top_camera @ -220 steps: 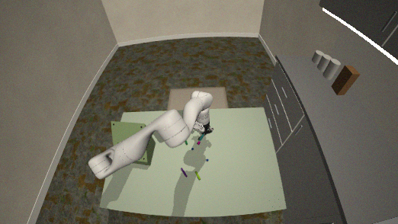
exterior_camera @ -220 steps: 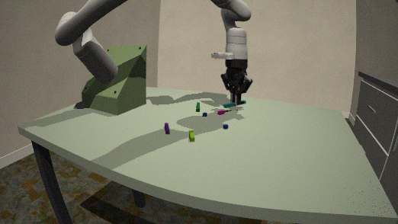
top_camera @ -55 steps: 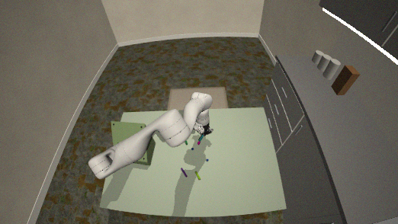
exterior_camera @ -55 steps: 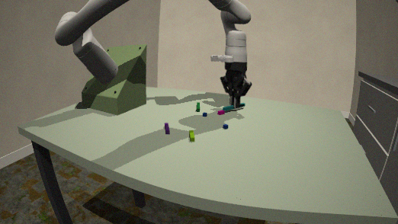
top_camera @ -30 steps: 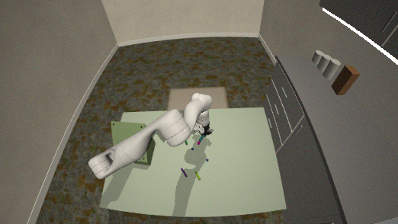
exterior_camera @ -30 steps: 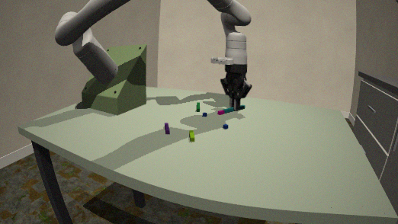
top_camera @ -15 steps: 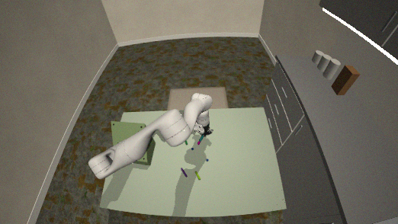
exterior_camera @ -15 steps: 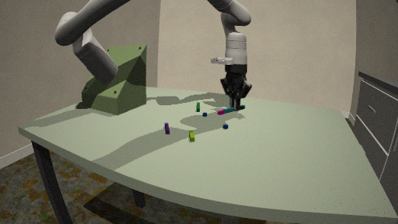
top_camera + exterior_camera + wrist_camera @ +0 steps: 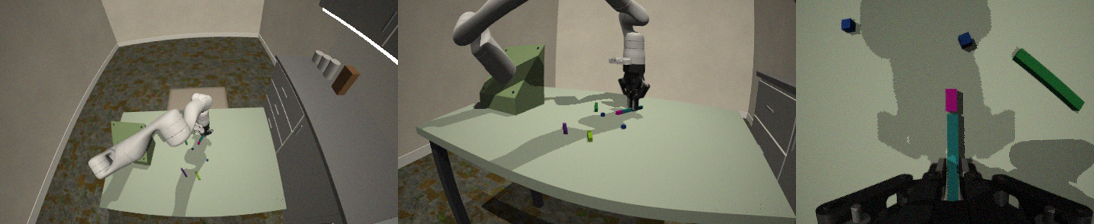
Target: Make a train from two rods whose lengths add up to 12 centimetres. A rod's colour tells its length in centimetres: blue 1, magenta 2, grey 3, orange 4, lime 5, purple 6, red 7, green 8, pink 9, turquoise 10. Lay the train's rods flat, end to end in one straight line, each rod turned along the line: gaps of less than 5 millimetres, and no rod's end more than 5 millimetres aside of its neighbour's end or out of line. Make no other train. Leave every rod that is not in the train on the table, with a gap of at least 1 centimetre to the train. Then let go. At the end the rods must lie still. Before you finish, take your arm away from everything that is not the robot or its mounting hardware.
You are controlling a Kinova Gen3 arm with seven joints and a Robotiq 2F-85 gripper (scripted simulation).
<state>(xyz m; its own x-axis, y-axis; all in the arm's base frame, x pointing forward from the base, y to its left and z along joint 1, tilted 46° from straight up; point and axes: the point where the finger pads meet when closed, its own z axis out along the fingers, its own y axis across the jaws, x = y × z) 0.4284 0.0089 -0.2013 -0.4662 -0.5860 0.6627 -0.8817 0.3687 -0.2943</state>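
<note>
A turquoise rod [image 9: 953, 156] [image 9: 627, 110] lies flat on the table, and a short magenta rod [image 9: 950, 99] [image 9: 619, 112] lies end to end with it in one line. My gripper [image 9: 952, 167] [image 9: 635, 107] [image 9: 203, 133] stands over the middle of the turquoise rod. Its fingers sit on either side of the rod, only slightly apart. A green rod [image 9: 1049, 79] [image 9: 595, 107] lies off to the side at an angle. Two blue cubes [image 9: 848, 26] [image 9: 966, 40] [image 9: 602, 114] [image 9: 623, 126] lie beyond the magenta end.
A purple rod [image 9: 565, 128] [image 9: 184, 172] and a lime rod [image 9: 589, 136] [image 9: 197, 175] lie nearer the table's front. The green angular arm mount [image 9: 516, 84] stands at the table's left. Cabinets stand at the right of the table [image 9: 665, 171].
</note>
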